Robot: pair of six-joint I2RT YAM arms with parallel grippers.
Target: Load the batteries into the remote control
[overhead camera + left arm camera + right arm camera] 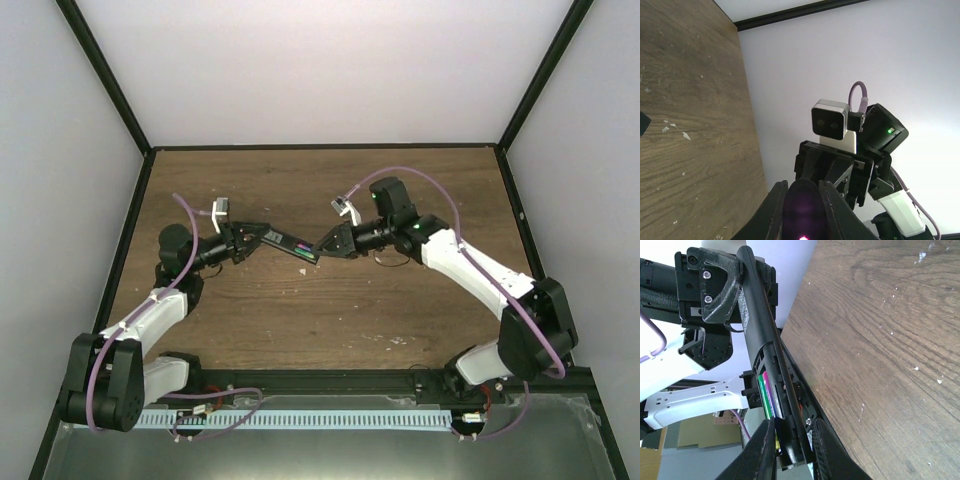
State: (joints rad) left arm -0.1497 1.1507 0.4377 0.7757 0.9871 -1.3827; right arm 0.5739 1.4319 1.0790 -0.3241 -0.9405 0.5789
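Note:
The remote control (288, 242), a slim black bar, hangs above the wooden table between both grippers. My left gripper (262, 238) is shut on its left end, which shows as a dark rounded tip (801, 207) between the fingers. My right gripper (322, 248) is shut on the other end (792, 450). In the right wrist view the remote control (757, 325) runs up the frame with its compartment uncovered. The batteries lie side by side inside it, one green (762, 396) and one purple (769, 390). From above they show as a coloured streak (303, 246).
White specks of debris (916, 368) dot the brown table (300, 320). A black frame rail (320, 147) borders the table's far edge, with pale walls behind it. The right arm's wrist camera (830, 120) faces the left wrist view at close range.

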